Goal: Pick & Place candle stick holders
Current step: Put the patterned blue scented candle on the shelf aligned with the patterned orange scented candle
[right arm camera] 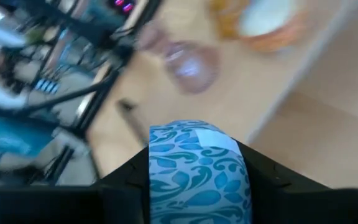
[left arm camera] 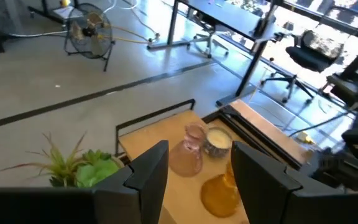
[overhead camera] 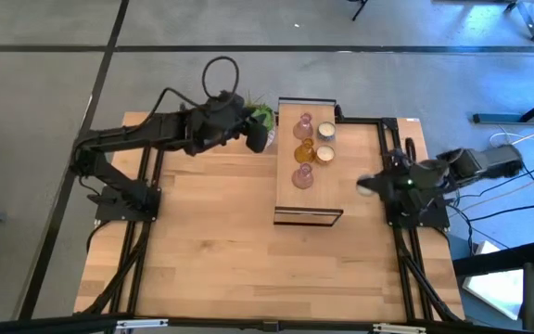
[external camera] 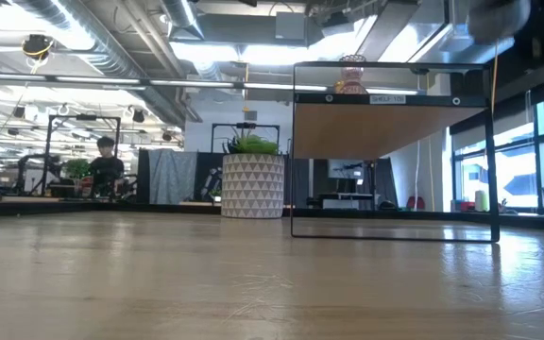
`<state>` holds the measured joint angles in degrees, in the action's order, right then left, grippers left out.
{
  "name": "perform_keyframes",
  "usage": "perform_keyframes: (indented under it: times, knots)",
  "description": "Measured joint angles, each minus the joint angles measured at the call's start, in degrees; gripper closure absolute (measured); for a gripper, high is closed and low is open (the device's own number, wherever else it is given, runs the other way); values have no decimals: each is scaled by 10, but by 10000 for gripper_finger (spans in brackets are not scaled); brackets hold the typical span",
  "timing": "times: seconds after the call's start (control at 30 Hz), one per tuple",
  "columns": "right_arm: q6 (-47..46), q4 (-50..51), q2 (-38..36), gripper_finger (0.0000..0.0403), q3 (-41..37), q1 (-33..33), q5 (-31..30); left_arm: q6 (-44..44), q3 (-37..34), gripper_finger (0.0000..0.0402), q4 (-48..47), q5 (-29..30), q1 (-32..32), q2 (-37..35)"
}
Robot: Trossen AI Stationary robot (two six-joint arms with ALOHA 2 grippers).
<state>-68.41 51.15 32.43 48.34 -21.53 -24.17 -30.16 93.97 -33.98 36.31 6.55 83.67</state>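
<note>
Five holders on stand: pink glass, amber, brownish-pink, two cream.
Right gripper: jaws clamped on blue-patterned holder, right of stand.
Left gripper: jaws parted, empty, near succulent.

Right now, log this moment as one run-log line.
left gripper: open left of stand | right gripper: shut on blue-patterned holder | three glass holders on stand

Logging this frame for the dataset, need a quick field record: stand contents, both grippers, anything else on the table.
stand: wooden black-framed stand, far half of the table
glass holders on stand: pink, amber, brownish-pink, in one row
cream holders on stand: two, beside the glass row
left gripper: open, empty, left of the stand's far end near the succulent
right gripper: shut on a blue-patterned holder, at the stand's right side
table: bare wood in the near half
</note>
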Motion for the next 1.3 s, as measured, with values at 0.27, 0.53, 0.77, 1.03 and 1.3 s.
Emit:
perform_keyframes:
  times: [0.27,0.53,0.77,1.03,1.3]
  knots:
    - [-11,-104,-21,241,-92,164,151,-6,0,231,3,-37,40,13]
    - [14,-223,-11,240,-177,310,324,5,0,231,8,-62,50,23]
    - [51,-283,58,240,-179,391,417,9,0,231,4,-68,43,30]
    - [50,-352,126,239,-179,407,478,24,0,231,5,-70,43,32]
    - [52,-348,127,196,-179,436,495,33,0,231,-22,-61,45,32]
